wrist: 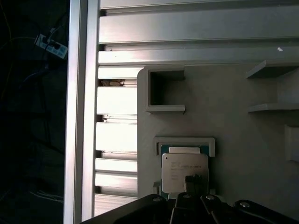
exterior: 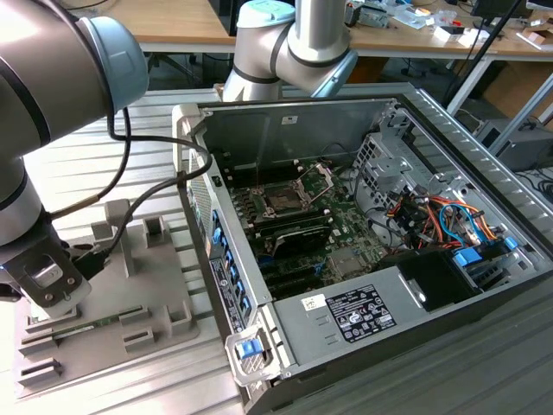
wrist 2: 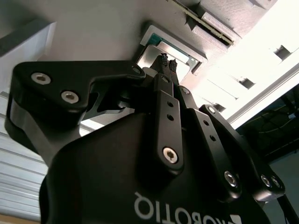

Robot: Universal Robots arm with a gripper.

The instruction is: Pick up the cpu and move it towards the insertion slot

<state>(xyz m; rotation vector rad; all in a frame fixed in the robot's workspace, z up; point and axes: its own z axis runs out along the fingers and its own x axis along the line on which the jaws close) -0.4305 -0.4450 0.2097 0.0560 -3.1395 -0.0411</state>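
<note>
At the exterior view's left, the arm's gripper hung over the left edge of a grey fixture tray on the slatted aluminium table. In the second wrist view its fingertips stood drawn together, with nothing visibly caught between them. The cpu lay flat, silvery top up, in a walled pocket near that tray edge. It sat directly under the fingertips, though whether they touched it could not be told. Well apart, towards the exterior view's right, the open computer case held the insertion slot near the middle of its board, bracket raised. The carry would therefore run from the tray rightward over the case's near wall.
</note>
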